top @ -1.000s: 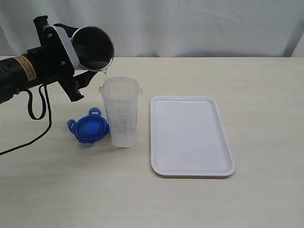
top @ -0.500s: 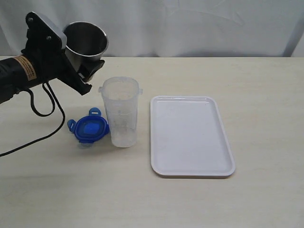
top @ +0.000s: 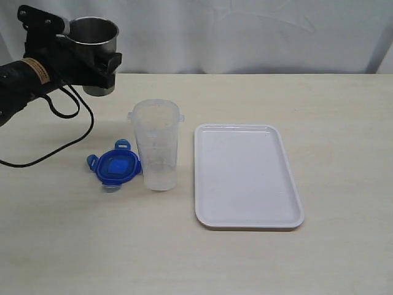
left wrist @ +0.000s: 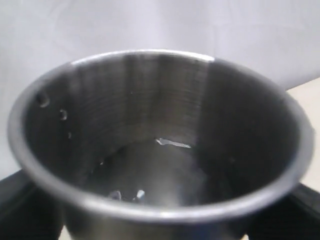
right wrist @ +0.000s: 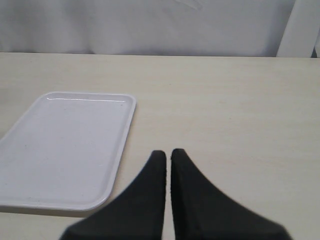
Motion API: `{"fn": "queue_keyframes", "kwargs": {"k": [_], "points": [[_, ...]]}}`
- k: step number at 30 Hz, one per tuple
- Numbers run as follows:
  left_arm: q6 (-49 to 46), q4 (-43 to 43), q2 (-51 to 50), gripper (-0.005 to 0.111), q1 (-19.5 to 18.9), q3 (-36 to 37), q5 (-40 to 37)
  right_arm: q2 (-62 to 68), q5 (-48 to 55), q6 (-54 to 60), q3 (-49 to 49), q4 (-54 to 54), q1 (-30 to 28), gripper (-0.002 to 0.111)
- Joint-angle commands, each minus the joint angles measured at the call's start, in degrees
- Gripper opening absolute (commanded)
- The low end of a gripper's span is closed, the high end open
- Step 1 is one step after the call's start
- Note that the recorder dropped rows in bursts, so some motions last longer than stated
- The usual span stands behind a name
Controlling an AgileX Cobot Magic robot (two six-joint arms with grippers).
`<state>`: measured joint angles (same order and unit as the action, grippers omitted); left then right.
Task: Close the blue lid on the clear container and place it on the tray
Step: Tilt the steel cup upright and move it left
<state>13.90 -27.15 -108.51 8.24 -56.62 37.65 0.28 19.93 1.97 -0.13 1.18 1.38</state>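
The clear container [top: 156, 144] stands upright and uncovered on the table, a little water at its bottom. The blue lid [top: 115, 167] lies flat on the table, touching its left side. The white tray [top: 245, 175] rests to the right of the container with nothing on it; it also shows in the right wrist view as the tray [right wrist: 65, 147]. My left gripper [top: 92, 58] is shut on a steel cup [top: 94, 38], held upright above the table at the back left; the cup [left wrist: 155, 150] fills the left wrist view. My right gripper [right wrist: 167, 154] is shut and holds nothing, over bare table beside the tray.
A black cable [top: 67, 138] from the left arm hangs in a loop down to the table, left of the lid. A white curtain [top: 245, 31] closes off the back of the table.
The steel cup has swung from tipped over the container's mouth back to upright, and my left arm has drawn it to the left. Container, lid and tray have stayed put.
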Motion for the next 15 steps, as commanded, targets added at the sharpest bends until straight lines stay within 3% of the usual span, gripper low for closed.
{"fn": "queue_keyframes", "kwargs": {"k": [1, 6, 10, 15], "points": [[3.1, 1.3, -3.7, 0.0, -3.4, -4.0, 4.5, -0.3, -0.2, 0.2, 0.1, 0.0, 0.1, 0.004], [4.1, 1.3, -8.4, 0.0, -8.4, -5.2, 11.0, -0.3, -0.2, 0.2, 0.1, 0.0, 0.1, 0.004], [4.4, 0.6, -12.9, 0.0, -11.7, -9.2, 10.5, -0.3, -0.2, 0.2, 0.1, 0.0, 0.1, 0.004], [4.4, -0.5, -19.6, 0.0, -12.9, -15.7, 10.8, -0.3, -0.2, 0.2, 0.1, 0.0, 0.1, 0.004]]}}
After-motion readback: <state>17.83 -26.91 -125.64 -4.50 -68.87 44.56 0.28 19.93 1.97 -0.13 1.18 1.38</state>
